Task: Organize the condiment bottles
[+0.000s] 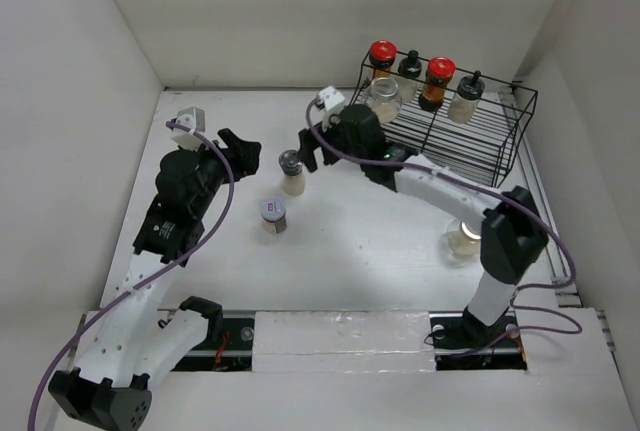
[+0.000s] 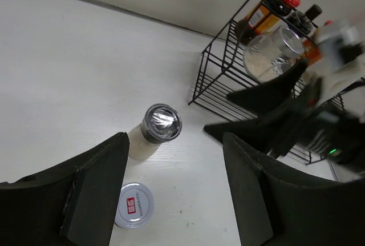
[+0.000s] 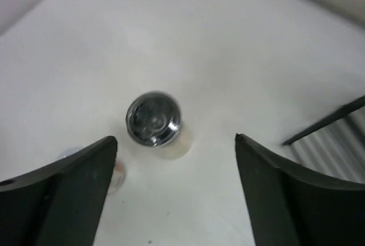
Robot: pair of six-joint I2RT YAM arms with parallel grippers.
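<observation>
The left claw hangs over the left part of the counter with its fingers spread wide and nothing between them. Just right of it and a little nearer the arm bases stands a small jar with a white lid and red label, upright on the counter. Near that, farther back, the grey-lidded shaker with pale contents stands upright between the two claws, touched by neither. The right claw sits just beside the shaker on its right, also wide open and empty; in its wrist view the shaker's shiny lid shows in the gap between the fingers, clear of both. Farther right, at the back, the black wire rack holds five bottles: a red-lidded dark jar, a black-capped bottle, a second red-lidded jar, a black-capped pale bottle, and a squat clear jar at the rack's left front. Another squat clear jar with pale contents stands on the counter well in front of the rack, partly hidden behind the right arm's elbow.
</observation>
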